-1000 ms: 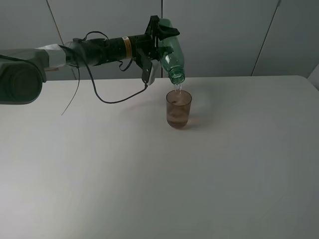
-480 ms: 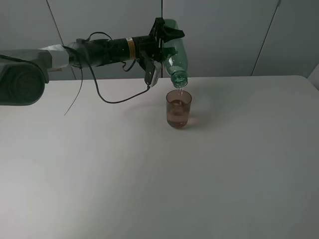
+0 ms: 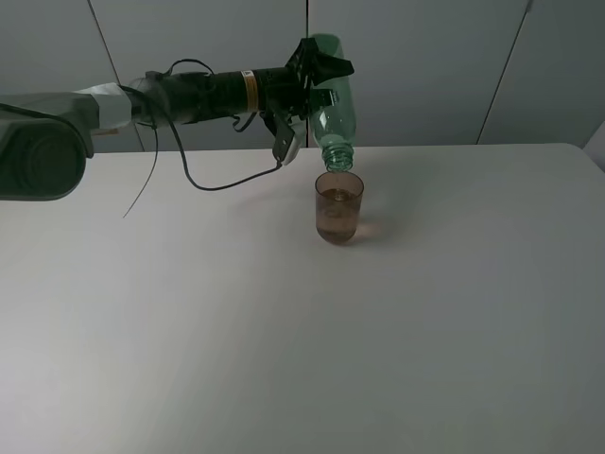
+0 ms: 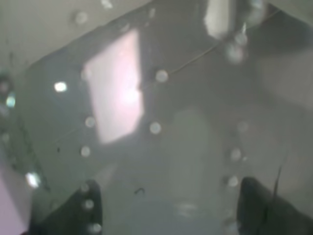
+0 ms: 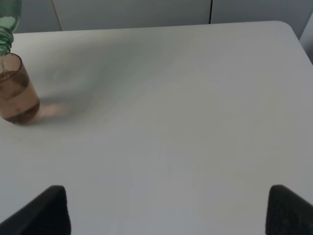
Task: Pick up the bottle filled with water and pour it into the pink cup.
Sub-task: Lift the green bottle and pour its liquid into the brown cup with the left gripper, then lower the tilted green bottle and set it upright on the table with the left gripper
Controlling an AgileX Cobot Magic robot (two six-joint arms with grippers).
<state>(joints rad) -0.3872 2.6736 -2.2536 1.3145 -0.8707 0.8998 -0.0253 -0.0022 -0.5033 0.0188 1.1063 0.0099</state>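
The green bottle [image 3: 333,102] is held nearly upside down by my left gripper [image 3: 312,68], which is shut on its body. Its open neck points down just above the rim of the pink cup [image 3: 338,207], which stands upright on the white table [image 3: 284,331] and holds water. The left wrist view is filled by the wet bottle wall [image 4: 161,127] with droplets on it. The right wrist view shows the pink cup [image 5: 15,95] and the bottle neck [image 5: 7,27] far off. My right gripper [image 5: 166,208] is open, with only its fingertips [image 5: 44,210] showing, away from both.
Grey wall panels [image 3: 425,66] stand behind the table's back edge. A black cable [image 3: 217,180] hangs from the left arm down to the table to the left of the cup. The table's right back corner [image 5: 288,27] shows in the right wrist view.
The bottle has tipped steeper, its neck swinging from slanted to almost straight down over the cup. The cup has not moved, and the water level in it has risen slightly.
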